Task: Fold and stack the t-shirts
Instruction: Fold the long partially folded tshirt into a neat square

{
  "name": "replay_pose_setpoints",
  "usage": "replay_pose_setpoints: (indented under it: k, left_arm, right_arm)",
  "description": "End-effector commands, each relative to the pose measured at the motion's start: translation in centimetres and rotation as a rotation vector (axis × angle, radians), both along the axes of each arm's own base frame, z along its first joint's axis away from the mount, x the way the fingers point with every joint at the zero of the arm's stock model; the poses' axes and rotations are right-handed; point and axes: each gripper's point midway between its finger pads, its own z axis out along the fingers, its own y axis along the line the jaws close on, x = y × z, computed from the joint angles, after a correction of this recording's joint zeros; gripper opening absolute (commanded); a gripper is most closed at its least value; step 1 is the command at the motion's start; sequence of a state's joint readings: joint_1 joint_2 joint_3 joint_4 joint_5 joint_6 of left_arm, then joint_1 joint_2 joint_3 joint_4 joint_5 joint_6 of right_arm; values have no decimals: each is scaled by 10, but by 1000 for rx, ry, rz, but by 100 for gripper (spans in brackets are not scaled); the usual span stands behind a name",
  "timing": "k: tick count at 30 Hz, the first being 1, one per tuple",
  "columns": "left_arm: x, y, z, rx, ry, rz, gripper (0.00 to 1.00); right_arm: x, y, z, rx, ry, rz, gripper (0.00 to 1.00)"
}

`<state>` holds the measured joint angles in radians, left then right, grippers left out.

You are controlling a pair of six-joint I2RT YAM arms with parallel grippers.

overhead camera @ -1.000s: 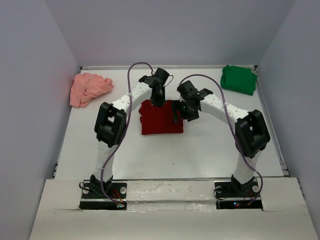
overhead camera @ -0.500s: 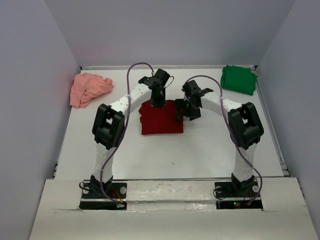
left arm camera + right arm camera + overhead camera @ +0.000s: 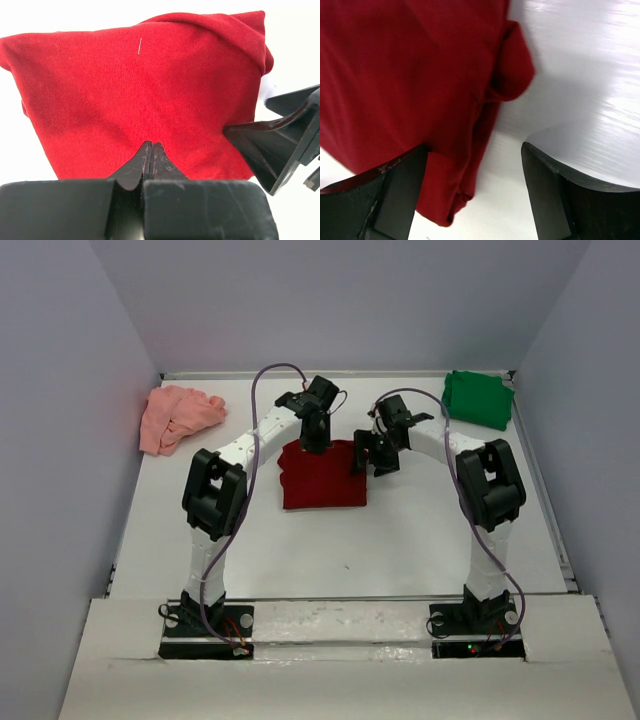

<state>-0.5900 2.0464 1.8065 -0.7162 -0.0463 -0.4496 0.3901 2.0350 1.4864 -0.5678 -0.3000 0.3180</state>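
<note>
The dark red t-shirt (image 3: 322,476) lies folded into a rough square at the table's middle; it fills the left wrist view (image 3: 140,90). My left gripper (image 3: 313,440) is shut, its tips (image 3: 151,145) pressed together over the shirt's far edge, with no cloth visible between them. My right gripper (image 3: 368,462) is open at the shirt's right edge; in the right wrist view (image 3: 474,157) one finger lies over the red cloth (image 3: 410,75) and the other over bare table. The green t-shirt (image 3: 478,398) lies folded at the far right. The salmon-pink t-shirt (image 3: 177,415) lies crumpled at the far left.
The white table (image 3: 340,550) is walled on the left, right and back. The right gripper's black finger (image 3: 280,145) shows at the right of the left wrist view, close to my left gripper.
The right arm has drawn its elbow and wrist back toward the far side, with the gripper staying at the red shirt's right edge. The left arm has barely moved.
</note>
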Motion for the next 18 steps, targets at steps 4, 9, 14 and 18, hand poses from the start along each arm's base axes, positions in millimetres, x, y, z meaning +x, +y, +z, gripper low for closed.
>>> replay_pose_setpoints:
  k: [4, 9, 14, 18]
  left_arm:
    - [2, -4, 38, -37, -65, -18, 0]
    - [2, -5, 44, -48, -71, -18, 0]
    - [-1, -3, 53, -53, -84, -19, 0]
    - [-6, 2, 52, -40, -85, -14, 0]
  right_arm:
    - [3, 31, 13, 183, 6, 17, 80]
    - [-1, 31, 1, 182, 31, 6, 81]
    - [1, 30, -18, 165, 60, -14, 81]
    - [0, 28, -30, 151, 74, -29, 81]
